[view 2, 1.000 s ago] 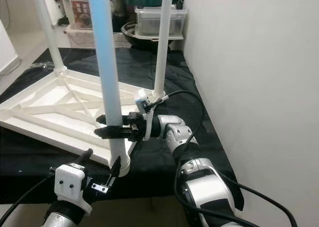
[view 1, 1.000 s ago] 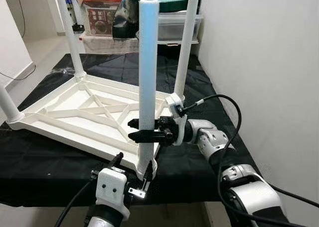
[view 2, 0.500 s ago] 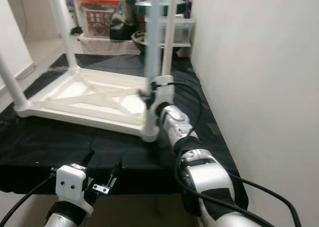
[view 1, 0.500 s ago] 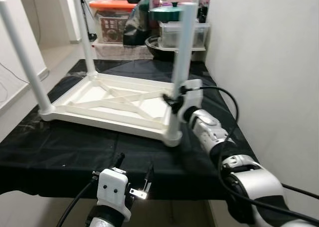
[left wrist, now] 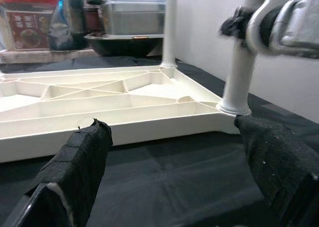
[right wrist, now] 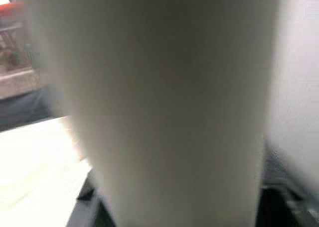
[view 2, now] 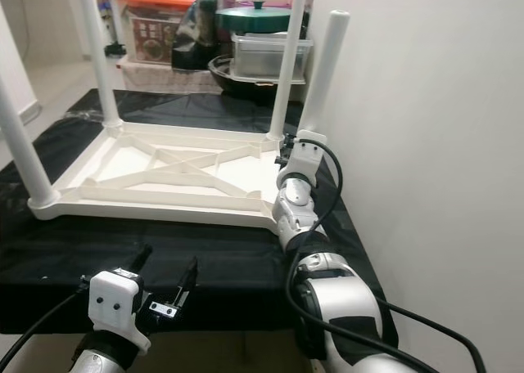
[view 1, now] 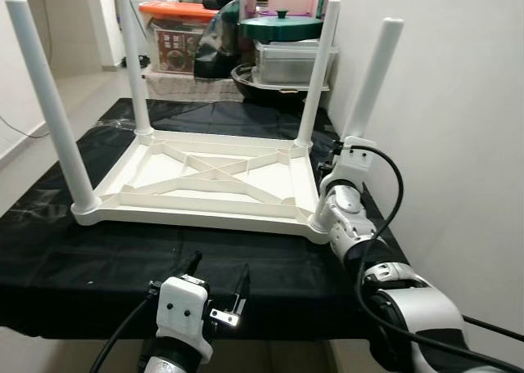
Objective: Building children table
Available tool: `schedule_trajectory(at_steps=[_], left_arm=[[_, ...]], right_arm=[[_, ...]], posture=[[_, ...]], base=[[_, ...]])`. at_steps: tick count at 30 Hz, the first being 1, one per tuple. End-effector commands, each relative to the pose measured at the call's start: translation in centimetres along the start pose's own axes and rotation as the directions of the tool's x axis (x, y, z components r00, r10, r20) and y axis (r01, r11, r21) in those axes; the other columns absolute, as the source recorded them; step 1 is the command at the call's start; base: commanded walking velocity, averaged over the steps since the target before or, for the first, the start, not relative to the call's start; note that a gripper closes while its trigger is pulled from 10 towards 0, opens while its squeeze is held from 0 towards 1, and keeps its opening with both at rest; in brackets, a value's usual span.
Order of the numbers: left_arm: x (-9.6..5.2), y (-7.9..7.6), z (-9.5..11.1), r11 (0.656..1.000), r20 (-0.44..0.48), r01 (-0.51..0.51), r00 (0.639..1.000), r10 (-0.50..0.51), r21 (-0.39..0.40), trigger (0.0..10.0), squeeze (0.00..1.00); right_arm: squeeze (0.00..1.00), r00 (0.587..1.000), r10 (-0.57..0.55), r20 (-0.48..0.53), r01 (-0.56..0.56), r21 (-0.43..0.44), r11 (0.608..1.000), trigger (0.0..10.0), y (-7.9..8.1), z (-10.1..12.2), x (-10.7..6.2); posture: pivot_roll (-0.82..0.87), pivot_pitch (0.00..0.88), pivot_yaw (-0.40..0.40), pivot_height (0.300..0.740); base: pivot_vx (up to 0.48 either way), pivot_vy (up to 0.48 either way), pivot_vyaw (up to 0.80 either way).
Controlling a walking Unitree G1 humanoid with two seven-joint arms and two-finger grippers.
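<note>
Near-right leg (view 1: 368,87) now tilted toward wall; right gripper (view 1: 337,156) at it, grip unclear.

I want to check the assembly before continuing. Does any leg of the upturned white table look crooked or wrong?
Yes. The near right leg, by the right pincer, leans outward toward the wall, while the other three legs stand upright on the white table. It may not be fully seated in its socket.
</note>
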State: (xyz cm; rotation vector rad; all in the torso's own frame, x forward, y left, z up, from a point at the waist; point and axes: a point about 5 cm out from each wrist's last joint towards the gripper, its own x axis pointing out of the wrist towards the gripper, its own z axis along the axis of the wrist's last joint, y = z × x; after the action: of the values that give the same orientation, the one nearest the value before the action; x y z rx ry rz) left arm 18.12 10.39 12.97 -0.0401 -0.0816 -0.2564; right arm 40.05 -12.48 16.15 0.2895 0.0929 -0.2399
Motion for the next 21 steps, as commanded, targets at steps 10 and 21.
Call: schedule_trajectory(at_steps=[10,21], left_arm=[[-0.1,0.0,-0.3,1.0,-0.014,0.003,1.0,-0.003,0.007,10.0,0.0],[-0.2,-0.1,-0.3,1.0,-0.015,0.007,1.0,-0.007,0.004,10.0,0.0]], right_arm=[[0.0,0.863,0.498,0.081,-0.502,0.246,0.829,10.0,3.8,1.3,-0.7],[0.0,0.172,0.983,0.064,-0.958,0.245,0.151,10.0,3.7,2.3,-3.7]], posture=[[0.08,0.0,-0.053,0.74],[0.07,0.0,-0.048,0.74]], base=[[0.0,0.0,0.0],[0.0,0.0,0.0]])
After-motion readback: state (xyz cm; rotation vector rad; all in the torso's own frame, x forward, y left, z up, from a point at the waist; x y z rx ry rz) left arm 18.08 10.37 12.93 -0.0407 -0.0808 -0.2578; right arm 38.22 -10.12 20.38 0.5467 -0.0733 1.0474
